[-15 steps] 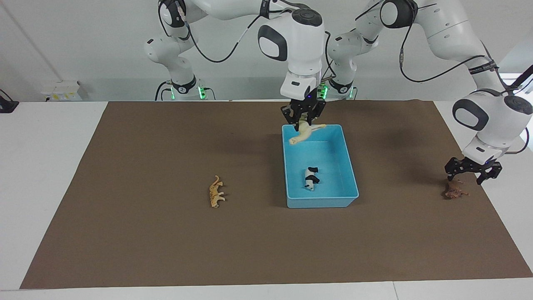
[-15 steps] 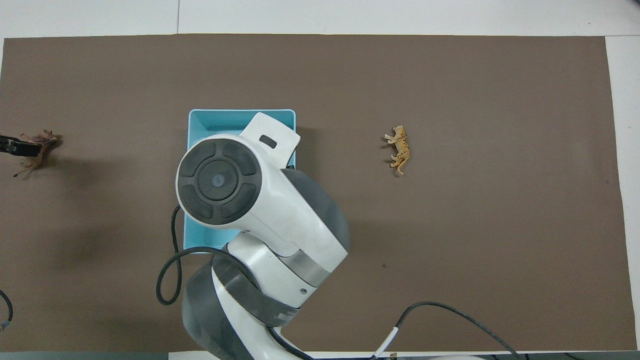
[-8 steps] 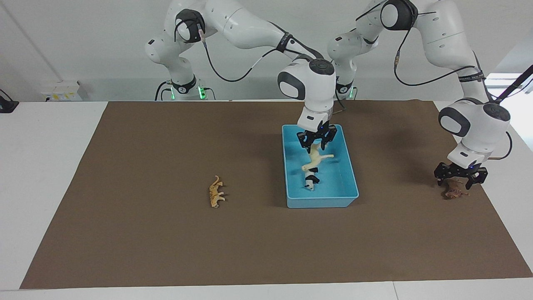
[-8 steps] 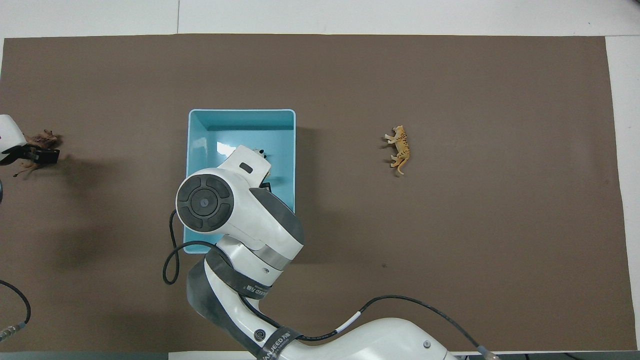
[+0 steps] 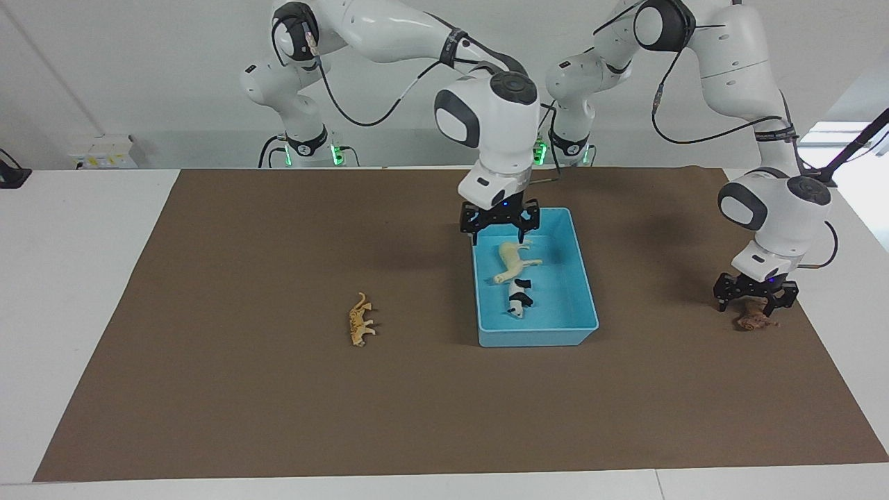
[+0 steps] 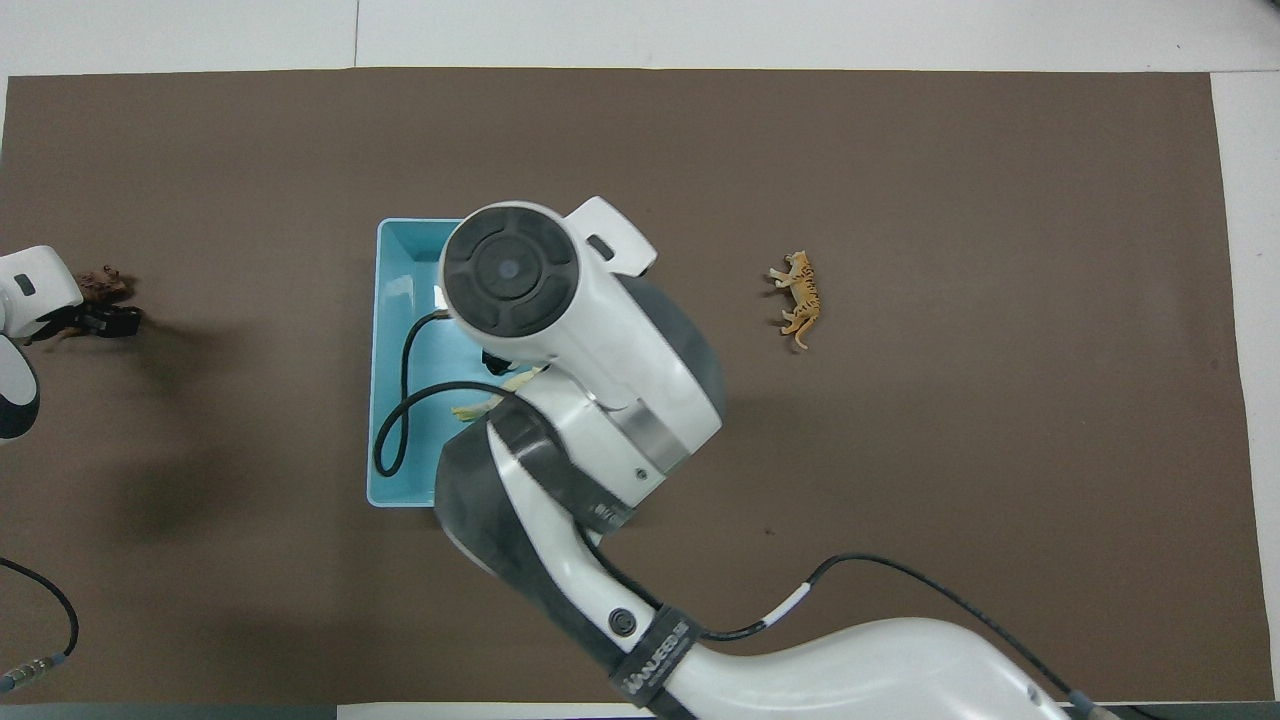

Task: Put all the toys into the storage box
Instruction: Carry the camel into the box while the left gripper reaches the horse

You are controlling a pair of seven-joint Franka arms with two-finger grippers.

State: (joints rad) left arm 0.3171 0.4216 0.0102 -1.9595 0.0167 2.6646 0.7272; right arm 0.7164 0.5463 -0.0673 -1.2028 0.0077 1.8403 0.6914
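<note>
Storage box (image 5: 587, 295): light blue tray on the brown mat (image 5: 243, 389).
Horse (image 5: 512, 260): cream-white, on its side inside the box.
Panda (image 5: 518, 298): in the box, just beside the horse.
Right gripper (image 5: 499, 228): fingers spread, empty, over the box.
Tiger (image 5: 360, 319): on the mat, toward the right arm's end.
Left gripper (image 5: 755, 298): low over the lion (image 5: 757, 321), fingers straddling it.

White table (image 5: 69, 278) under brown mat (image 5: 278, 389); on it storage box (image 5: 587, 292), tiger (image 5: 360, 320), lion (image 5: 755, 321)
</note>
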